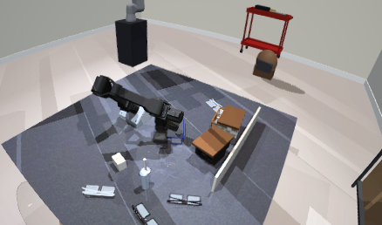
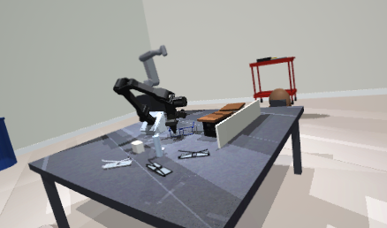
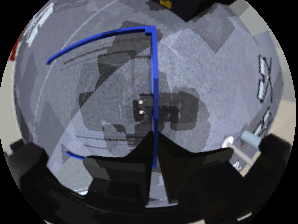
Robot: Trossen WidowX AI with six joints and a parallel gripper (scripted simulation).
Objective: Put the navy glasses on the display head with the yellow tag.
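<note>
Currently the claw (image 1: 167, 138) (image 2: 173, 131) (image 3: 153, 133) is pinching the navy glasses (image 1: 183, 132) (image 2: 189, 131) (image 3: 155, 95) by the frame, low over the tabletop (image 1: 57, 173) (image 2: 110, 186) (image 3: 195, 65), left of the boxes (image 1: 214, 142) (image 2: 213, 118); dipping further might scrape a temple and twist them.

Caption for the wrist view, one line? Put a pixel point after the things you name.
Closed gripper (image 3: 153, 133) holding the blue-framed glasses (image 3: 155, 90) above the dark tabletop (image 3: 200, 65), one temple arching away.
</note>
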